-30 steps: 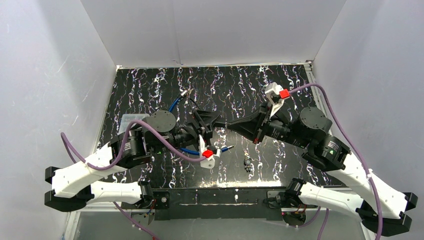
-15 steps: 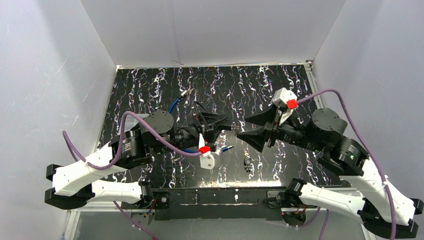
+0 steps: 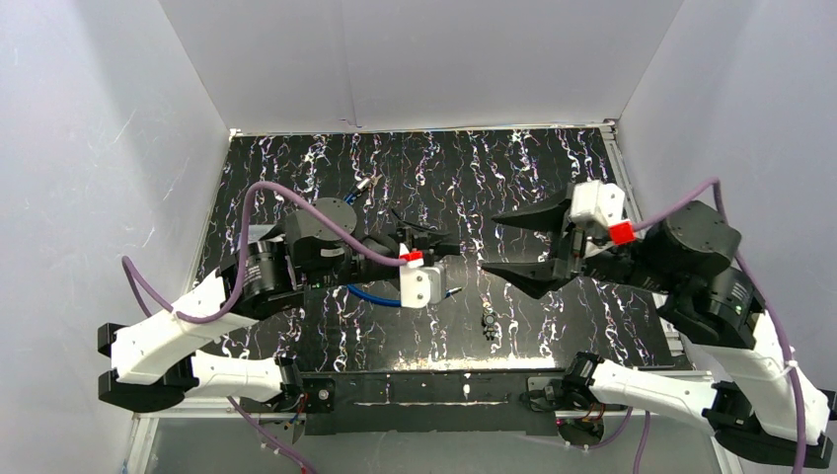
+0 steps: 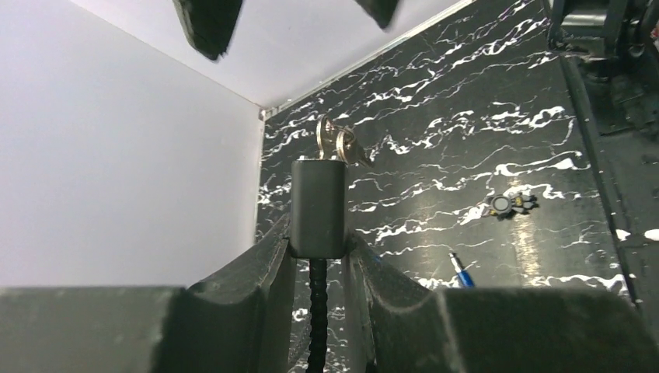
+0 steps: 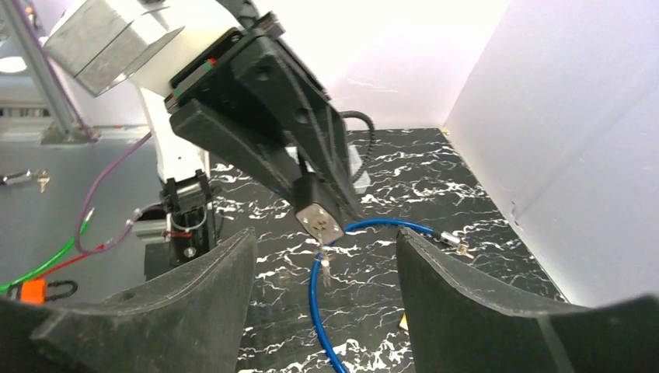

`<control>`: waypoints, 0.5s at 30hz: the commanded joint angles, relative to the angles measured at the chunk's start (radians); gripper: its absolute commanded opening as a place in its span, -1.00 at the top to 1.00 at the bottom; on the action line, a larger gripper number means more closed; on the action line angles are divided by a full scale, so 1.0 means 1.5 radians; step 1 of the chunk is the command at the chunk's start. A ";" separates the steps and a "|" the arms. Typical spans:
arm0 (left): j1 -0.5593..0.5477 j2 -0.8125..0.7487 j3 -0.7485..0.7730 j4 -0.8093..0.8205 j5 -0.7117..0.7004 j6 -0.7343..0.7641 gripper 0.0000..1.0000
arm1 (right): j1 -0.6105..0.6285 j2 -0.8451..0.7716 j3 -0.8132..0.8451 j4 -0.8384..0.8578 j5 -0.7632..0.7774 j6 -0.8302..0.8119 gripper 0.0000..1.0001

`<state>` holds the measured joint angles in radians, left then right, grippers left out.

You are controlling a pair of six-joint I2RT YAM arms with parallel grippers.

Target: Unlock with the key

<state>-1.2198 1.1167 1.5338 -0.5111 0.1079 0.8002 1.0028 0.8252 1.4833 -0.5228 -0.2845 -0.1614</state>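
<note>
The black marbled desk [image 3: 296, 168] is shut in by white walls [image 3: 99, 148] on the left, back and right. Only the near edge, where the arm bases sit, is open. Both arms reach toward the middle, so the back strip and the far corners of the desk are the open room.

The left end effector [image 4: 317, 247] is narrow. Its two fingers are clamped on the sides of the black lock [image 4: 317, 206] and hold it up off the desk. The key [image 4: 338, 145] stands in the end of the lock, pointing toward the right arm. A black cable runs from the lock, and a separate blue one lies on the desk under the left arm.

The right end effector [image 3: 491, 242] is spread wide, one finger toward the back of the desk and one toward the near edge. It holds nothing. It faces the key end of the lock, near it but not touching, with a gap between its tips and the key.

A small black piece [image 3: 488, 321] lies on the desk nearer the front edge, below that gap and apart from both arms.
</note>
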 commanded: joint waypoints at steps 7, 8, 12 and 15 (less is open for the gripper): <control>0.027 0.026 0.069 -0.038 0.076 -0.083 1.00 | 0.085 0.054 -0.017 0.030 -0.001 -0.079 -0.33; 0.027 0.028 0.072 -0.039 0.077 -0.083 1.00 | 0.093 0.058 -0.018 0.028 0.012 -0.086 -0.30; 0.027 0.033 0.080 -0.048 0.094 -0.082 1.00 | 0.114 0.063 -0.023 0.026 0.052 -0.104 0.07; 0.027 0.034 0.085 -0.046 0.100 -0.082 1.00 | 0.119 0.069 -0.018 0.010 0.072 -0.108 0.56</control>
<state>-1.1844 1.1708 1.6076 -0.6059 0.2236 0.6906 1.1609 0.9283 1.4555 -0.5186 -0.2238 -0.2975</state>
